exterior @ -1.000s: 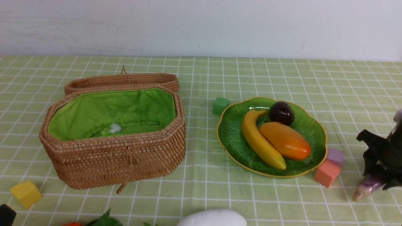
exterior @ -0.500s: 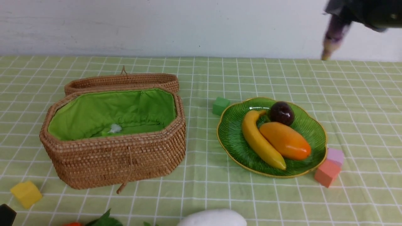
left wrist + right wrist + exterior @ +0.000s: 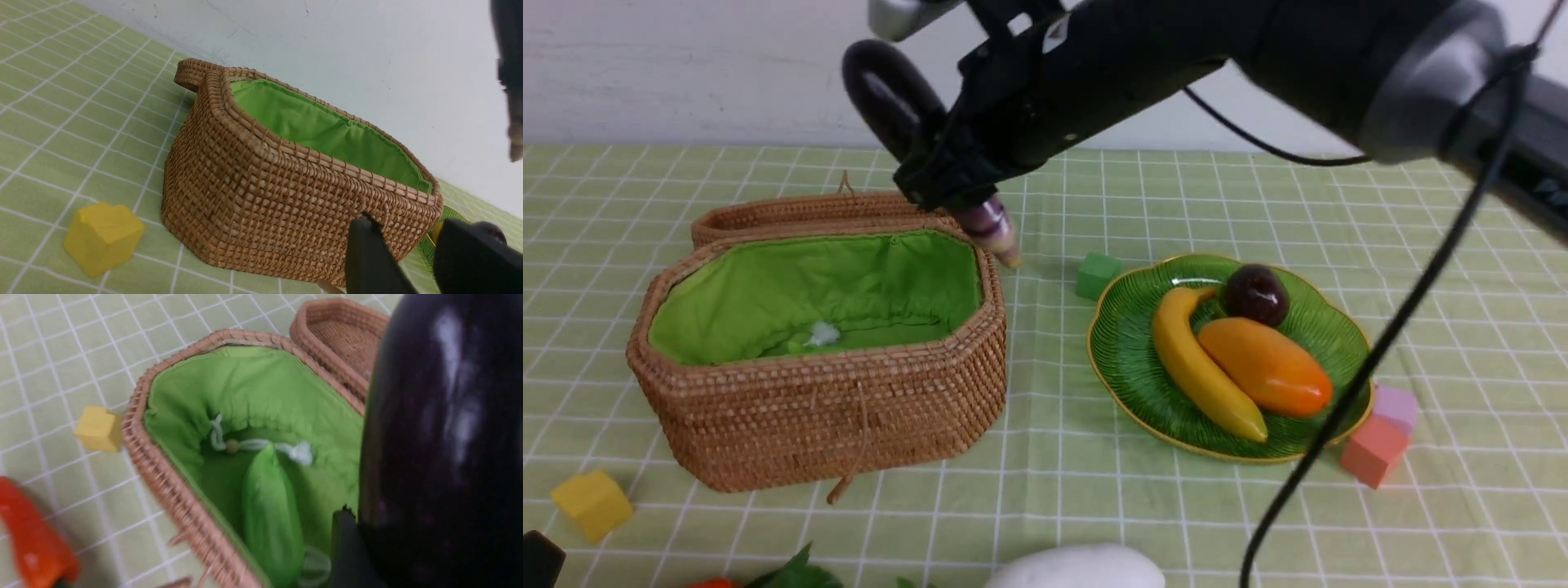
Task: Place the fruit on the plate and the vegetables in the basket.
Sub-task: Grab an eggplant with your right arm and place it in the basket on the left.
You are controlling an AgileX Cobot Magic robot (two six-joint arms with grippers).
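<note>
Right gripper [image 3: 943, 175], clamped on the eggplant [image 3: 882, 94], was swung across above the basket [image 3: 833, 408]; eggplant was held slanted, stem end lowest.

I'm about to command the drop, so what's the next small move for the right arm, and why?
Probably shift the right gripper a little toward the robot's left, then lower it before releasing. It holds the eggplant tilted above the basket, but the stem tip appears to hang over the right rim rather than the green lining.
</note>
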